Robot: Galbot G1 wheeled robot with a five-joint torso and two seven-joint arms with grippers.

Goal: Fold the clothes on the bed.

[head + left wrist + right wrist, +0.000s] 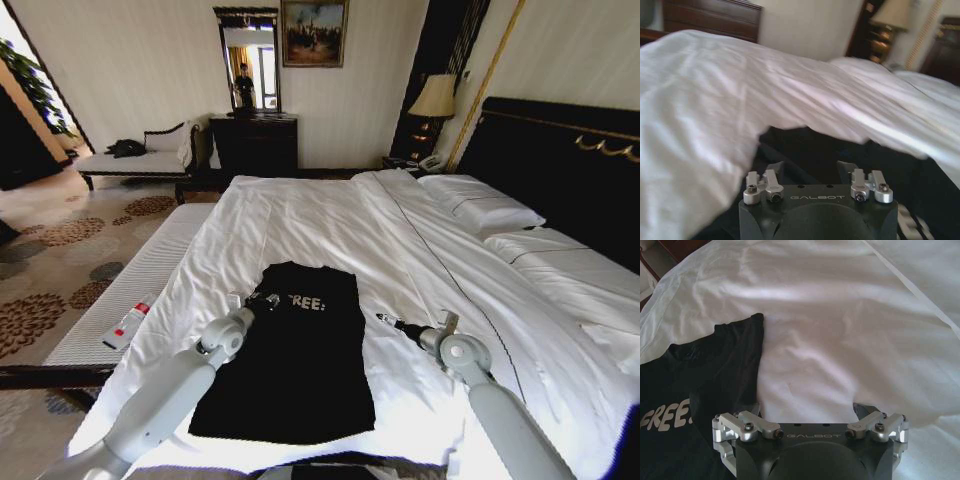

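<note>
Right now the black T-shirt (295, 355) lies flat on the white duvet (330, 215) near the foot of the bed (560, 300). It looks long and narrow, as if both sides are tucked in. The white "FREE!" letters (303, 301) sit at the end farthest from you.

Your left gripper (262, 299) is over the top left corner of the shirt, close to the letters. In the left wrist view the left gripper (811, 169) has its fingers apart with dark cloth between them. You cannot tell yet if they touch it.

Your right gripper (384, 319) hovers over bare duvet, just beside the right edge of the shirt. In the right wrist view the right gripper (809, 409) is spread wide and holds nothing. The shirt's edge (758, 347) is off to one side of it.

My guess is that the step is to grab the top edge and fold it down.

- Slide the right gripper over until it sits on the shirt's other top corner.
- Pinch only the black cloth, not the duvet under it.
- Lift both corners together and keep them level.
- Bring them toward the bottom hem slowly so the shirt stays smooth.
</note>
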